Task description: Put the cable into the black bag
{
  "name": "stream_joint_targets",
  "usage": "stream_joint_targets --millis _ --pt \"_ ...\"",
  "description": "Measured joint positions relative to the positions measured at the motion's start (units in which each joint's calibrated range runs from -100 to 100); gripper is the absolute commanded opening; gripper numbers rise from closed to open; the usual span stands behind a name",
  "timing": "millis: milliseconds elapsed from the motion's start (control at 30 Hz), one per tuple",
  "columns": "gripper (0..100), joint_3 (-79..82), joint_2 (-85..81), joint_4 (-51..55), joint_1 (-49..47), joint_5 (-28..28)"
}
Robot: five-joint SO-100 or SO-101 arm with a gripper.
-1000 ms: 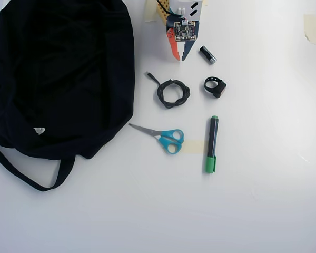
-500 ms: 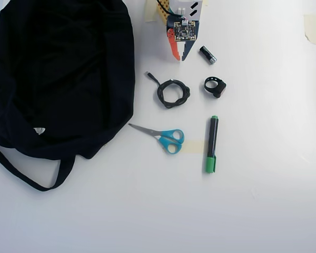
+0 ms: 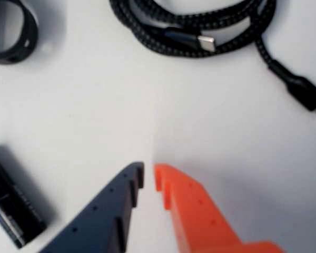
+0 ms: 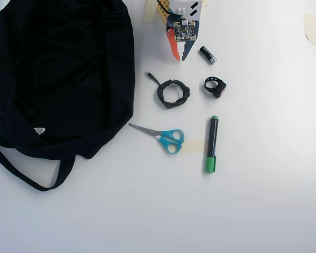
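Observation:
The black braided cable [image 4: 160,93] lies coiled on the white table, to the right of the black bag [image 4: 63,74], which lies open at the left. In the wrist view the coil [image 3: 147,37] is at the top, with one plug end [image 3: 305,95] trailing right. My gripper [image 4: 180,58] is at the top middle, just above the coil in the overhead view and apart from it. In the wrist view the gripper [image 3: 149,169] has a dark blue finger and an orange finger, their tips nearly together over bare table with nothing between them.
A small black cylinder [image 4: 207,55] lies right of the gripper in the overhead view, left of it in the wrist view [image 3: 8,205]. A black band [image 4: 215,86] lies right of the coil in the overhead view, left of it in the wrist view [image 3: 30,31]. Blue-handled scissors [image 4: 166,137] and a green marker [image 4: 212,142] lie below the coil.

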Motion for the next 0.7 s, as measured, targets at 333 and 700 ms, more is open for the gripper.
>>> stream_joint_targets --millis 333,700 --pt "2 0.00 0.00 0.00 0.00 0.00" --pt "2 0.00 0.00 0.00 -0.37 -0.05"
